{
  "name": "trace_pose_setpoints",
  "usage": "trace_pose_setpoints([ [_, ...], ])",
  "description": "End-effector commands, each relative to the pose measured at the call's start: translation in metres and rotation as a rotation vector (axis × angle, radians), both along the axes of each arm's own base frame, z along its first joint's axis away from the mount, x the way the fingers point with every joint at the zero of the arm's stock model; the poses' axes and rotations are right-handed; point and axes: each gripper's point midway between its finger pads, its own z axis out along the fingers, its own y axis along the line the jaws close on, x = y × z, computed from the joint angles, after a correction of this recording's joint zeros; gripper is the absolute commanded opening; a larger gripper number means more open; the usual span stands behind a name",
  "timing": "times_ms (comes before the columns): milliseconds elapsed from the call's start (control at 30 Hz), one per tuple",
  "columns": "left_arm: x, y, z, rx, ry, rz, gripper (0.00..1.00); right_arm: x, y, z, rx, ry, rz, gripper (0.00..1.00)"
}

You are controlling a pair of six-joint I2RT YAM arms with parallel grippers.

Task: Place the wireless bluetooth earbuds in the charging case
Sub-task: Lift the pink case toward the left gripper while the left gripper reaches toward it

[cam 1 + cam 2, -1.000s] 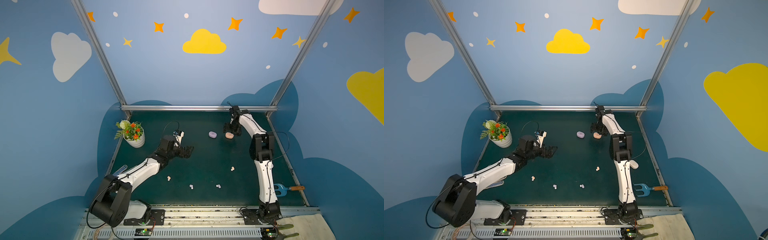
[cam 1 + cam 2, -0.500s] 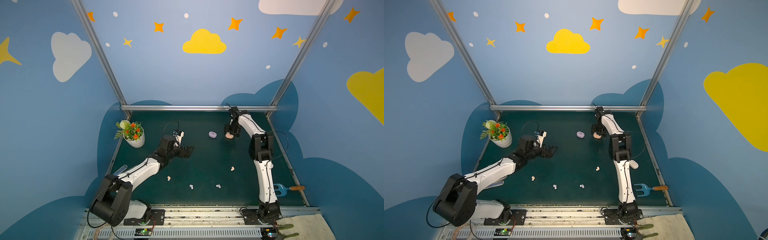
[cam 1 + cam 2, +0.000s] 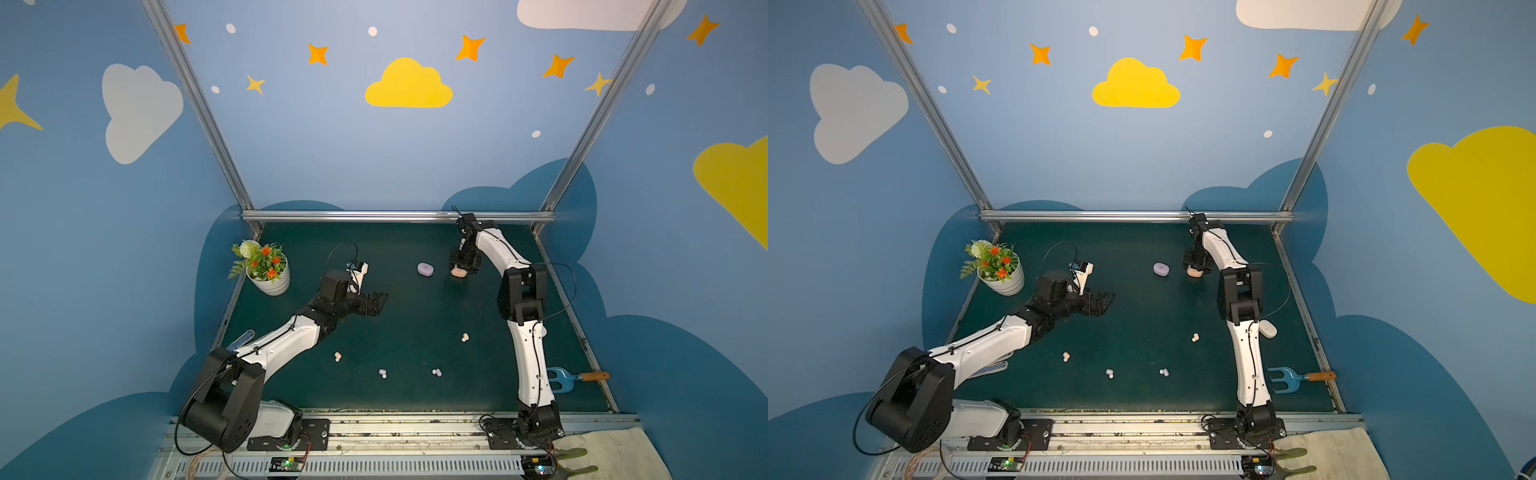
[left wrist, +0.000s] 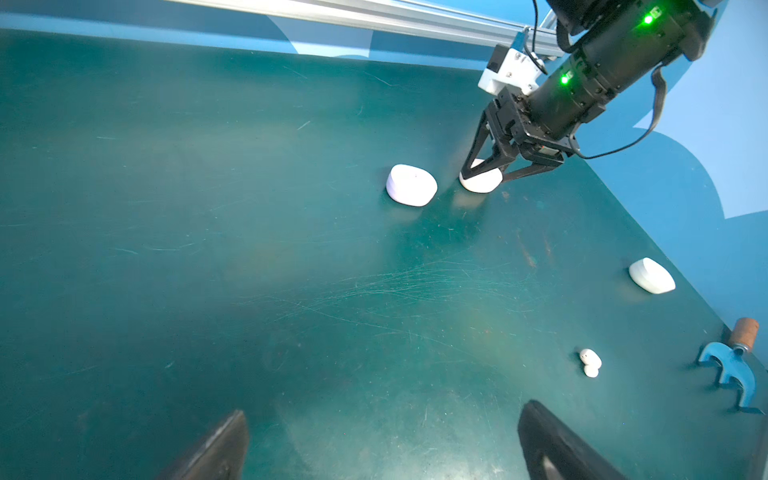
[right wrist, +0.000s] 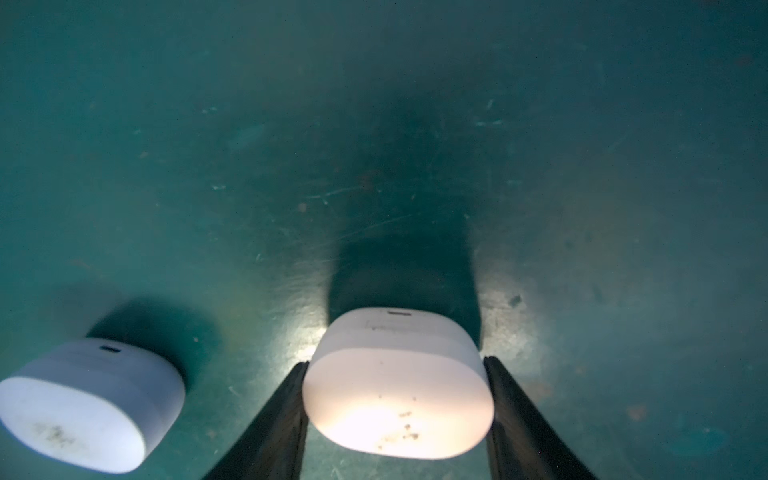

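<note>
Currently the right gripper (image 5: 395, 362) clasps the peach charging case (image 5: 399, 386) by its sides, at 1 o'clock on the green mat (image 3: 415, 324); a lavender case (image 3: 425, 269) sits at that case's 9 o'clock. The left gripper (image 3: 380, 303) hangs spread wide. Four earbuds (image 3: 382, 373) lie loose toward the mat's 6 o'clock.

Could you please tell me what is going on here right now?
The right gripper straddles the peach-pink charging case at the far side of the green mat, its fingers close against the case's sides; I cannot tell whether it grips yet. A lavender case lies closed beside it. The left gripper hangs open and empty over the middle. Four earbuds, two peach and two lavender, lie loose on the near part of the mat.
</note>
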Motion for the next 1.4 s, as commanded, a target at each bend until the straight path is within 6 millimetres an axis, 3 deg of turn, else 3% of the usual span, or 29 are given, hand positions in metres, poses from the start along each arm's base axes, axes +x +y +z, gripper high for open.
trace_pose_setpoints([
  [0, -0.002, -0.011, 0.008, -0.008, -0.028, -0.085, 1.0, -0.011, 0.008, 0.035, 0.05, -0.034, 0.02, 0.55],
  [133, -0.005, -0.019, 0.011, -0.017, -0.026, -0.13, 1.0, -0.033, 0.014, 0.064, 0.111, -0.061, 0.046, 0.54],
  [300, -0.014, -0.034, 0.019, -0.015, -0.067, -0.21, 1.0, -0.081, 0.024, 0.096, 0.211, -0.073, 0.103, 0.53],
  [600, -0.05, -0.096, 0.033, -0.023, -0.168, -0.481, 1.0, -0.181, 0.053, 0.158, 0.384, -0.122, 0.241, 0.53],
  [900, -0.096, -0.143, 0.052, -0.059, -0.302, -0.71, 1.0, -0.273, 0.075, 0.188, 0.549, -0.083, 0.312, 0.53],
  [1100, -0.123, -0.163, 0.06, -0.054, -0.36, -0.811, 1.0, -0.306, 0.092, 0.193, 0.603, -0.053, 0.343, 0.53],
  [1367, -0.132, -0.172, 0.063, -0.035, -0.402, -0.845, 0.98, -0.321, 0.109, 0.189, 0.626, -0.006, 0.367, 0.53],
])
